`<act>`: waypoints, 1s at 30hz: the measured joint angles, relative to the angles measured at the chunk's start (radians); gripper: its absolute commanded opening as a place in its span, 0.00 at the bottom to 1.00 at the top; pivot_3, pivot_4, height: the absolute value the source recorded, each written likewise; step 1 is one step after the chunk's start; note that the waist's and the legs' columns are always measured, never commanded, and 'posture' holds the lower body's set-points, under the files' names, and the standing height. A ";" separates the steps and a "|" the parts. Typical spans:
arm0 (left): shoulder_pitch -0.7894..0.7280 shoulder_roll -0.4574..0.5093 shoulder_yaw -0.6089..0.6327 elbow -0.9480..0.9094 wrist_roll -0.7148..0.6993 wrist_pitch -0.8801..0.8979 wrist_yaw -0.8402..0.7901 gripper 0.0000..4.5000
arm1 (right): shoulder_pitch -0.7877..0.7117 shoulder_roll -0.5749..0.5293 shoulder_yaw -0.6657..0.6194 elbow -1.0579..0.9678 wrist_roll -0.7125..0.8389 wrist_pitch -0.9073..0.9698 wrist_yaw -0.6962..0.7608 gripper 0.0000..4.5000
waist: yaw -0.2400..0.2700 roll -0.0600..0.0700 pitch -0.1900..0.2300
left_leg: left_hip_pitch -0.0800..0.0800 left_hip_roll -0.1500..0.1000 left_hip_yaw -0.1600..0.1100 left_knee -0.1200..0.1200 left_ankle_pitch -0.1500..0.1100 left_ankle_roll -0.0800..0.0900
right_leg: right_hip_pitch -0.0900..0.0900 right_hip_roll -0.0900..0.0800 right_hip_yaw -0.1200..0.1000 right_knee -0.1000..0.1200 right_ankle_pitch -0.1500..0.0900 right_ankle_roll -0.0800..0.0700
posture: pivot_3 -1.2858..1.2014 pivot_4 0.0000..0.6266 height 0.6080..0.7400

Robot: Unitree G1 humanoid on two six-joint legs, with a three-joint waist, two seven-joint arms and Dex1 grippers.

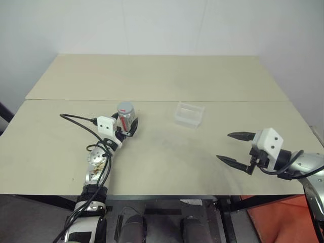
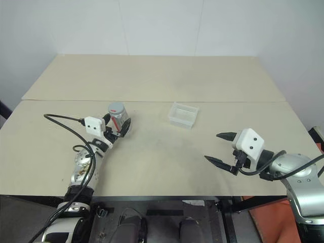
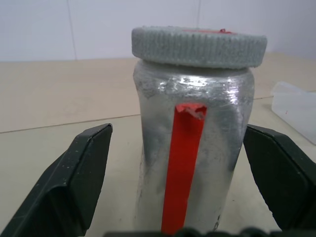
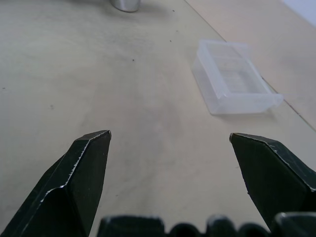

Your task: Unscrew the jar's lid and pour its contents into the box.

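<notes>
Silvery jar (image 1: 126,117) with a red stripe, upright on the tabletop (image 1: 162,167), grey lid (image 3: 198,45) screwed on. Left hand (image 3: 190,163) wide open, black fingers flanking the jar without touching — apparently lined up to clamp it for unscrewing. Clear plastic box (image 1: 189,114) to the jar's right. Right hand (image 1: 235,148) beyond the box, open, holding nothing — likely waiting for the lid.
</notes>
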 measured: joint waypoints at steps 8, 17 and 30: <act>-0.010 -0.013 0.001 0.062 -0.001 -0.014 -0.013 1.00 | 0.006 0.010 -0.006 -0.002 0.004 0.003 -0.020 1.00 | 0.002 0.000 0.000 | 0.000 0.000 0.000 0.000 0.000 0.000 | 0.000 0.000 0.000 0.000 0.000 0.000 | 0.52 0.24 1.00; -0.048 -0.047 0.019 0.132 -0.042 -0.034 -0.043 0.65 | 0.035 0.027 -0.028 -0.021 0.030 0.026 -0.028 1.00 | 0.005 0.000 0.000 | 0.000 0.000 0.001 0.000 0.000 0.000 | 0.000 0.000 0.000 0.000 0.000 0.000 | 0.52 0.24 1.00; -0.077 -0.031 0.037 0.166 -0.061 -0.032 -0.080 0.47 | 0.023 0.028 -0.026 -0.020 0.020 0.030 -0.032 1.00 | 0.005 0.000 0.000 | -0.001 0.000 0.001 0.000 0.000 0.000 | 0.000 0.000 0.000 0.000 0.000 0.000 | 0.52 0.24 1.00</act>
